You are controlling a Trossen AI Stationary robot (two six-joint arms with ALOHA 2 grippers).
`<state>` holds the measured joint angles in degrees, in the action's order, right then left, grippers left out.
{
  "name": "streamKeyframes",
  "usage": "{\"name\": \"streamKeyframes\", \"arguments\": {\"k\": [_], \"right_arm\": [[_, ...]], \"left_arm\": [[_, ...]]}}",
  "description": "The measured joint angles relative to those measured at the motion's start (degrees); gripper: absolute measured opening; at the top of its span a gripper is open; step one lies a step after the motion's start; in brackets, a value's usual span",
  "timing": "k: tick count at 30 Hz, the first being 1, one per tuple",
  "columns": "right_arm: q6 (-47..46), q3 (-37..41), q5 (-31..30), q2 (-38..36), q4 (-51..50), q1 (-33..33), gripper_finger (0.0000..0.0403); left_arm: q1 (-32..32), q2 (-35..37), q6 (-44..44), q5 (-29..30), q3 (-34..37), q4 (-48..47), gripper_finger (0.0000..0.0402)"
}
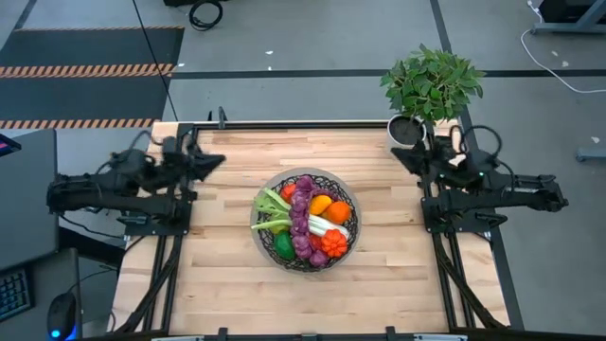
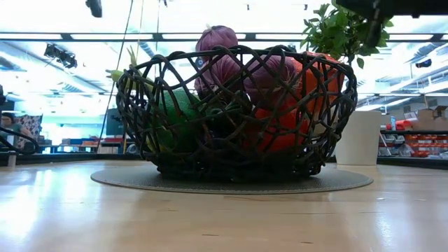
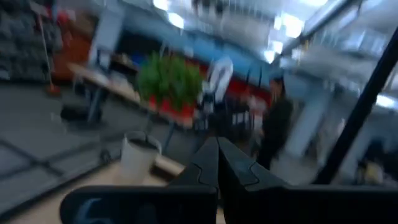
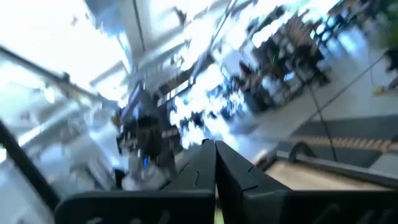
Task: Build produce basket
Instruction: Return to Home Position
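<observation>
**A:** Where's the basket [image 1: 354,214]?

**B:** In the middle of the table [image 1: 227,284], full of produce [image 1: 327,206]. A string of purple onions runs down the centre, with a leek [image 1: 318,224] across it. There's a green pepper [image 1: 282,246] at seven o'clock (a red one [image 1: 331,243] sits at five).

**A:** And the arms?

**B:** The left gripper [image 1: 216,161] is at ten o'clock from the basket, fingers pressed together on nothing. The right gripper [image 1: 405,156] is at two o'clock, also closed and empty. Both are well apart from the basket.

**A:** Beyond them?

**B:** A potted plant [image 1: 431,83] at the far corner, between one and two o'clock.
</observation>
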<state>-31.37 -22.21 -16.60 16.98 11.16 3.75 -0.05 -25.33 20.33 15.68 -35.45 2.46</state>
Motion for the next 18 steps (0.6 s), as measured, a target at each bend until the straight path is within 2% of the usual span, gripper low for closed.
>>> {"name": "streamKeyframes", "arguments": {"k": [7, 11, 15, 18], "right_arm": [[1.8, 6.4, -4.7, -9.5, 4.4, 0.0, 0.0007], [6.6, 7.8, -5.0, -13.4, 4.4, 0.0, 0.0007], [8.1, 9.0, -8.4, -16.7, 3.1, 0.0, 0.0007], [8.7, 9.4, -8.9, -16.7, 2.7, 0.0, 0.0007]], "left_arm": [[-0.2, 10.4, 0.3, 0.8, 11.6, 15.5, 0.0001], [-0.2, 11.7, 0.2, 0.6, 19.8, 27.3, 0.0], [-0.2, 11.6, 0.6, 0.6, 29.4, 43.0, 0.0], [-0.2, 11.5, 1.9, 0.8, 35.0, 53.2, 0.0]]}}
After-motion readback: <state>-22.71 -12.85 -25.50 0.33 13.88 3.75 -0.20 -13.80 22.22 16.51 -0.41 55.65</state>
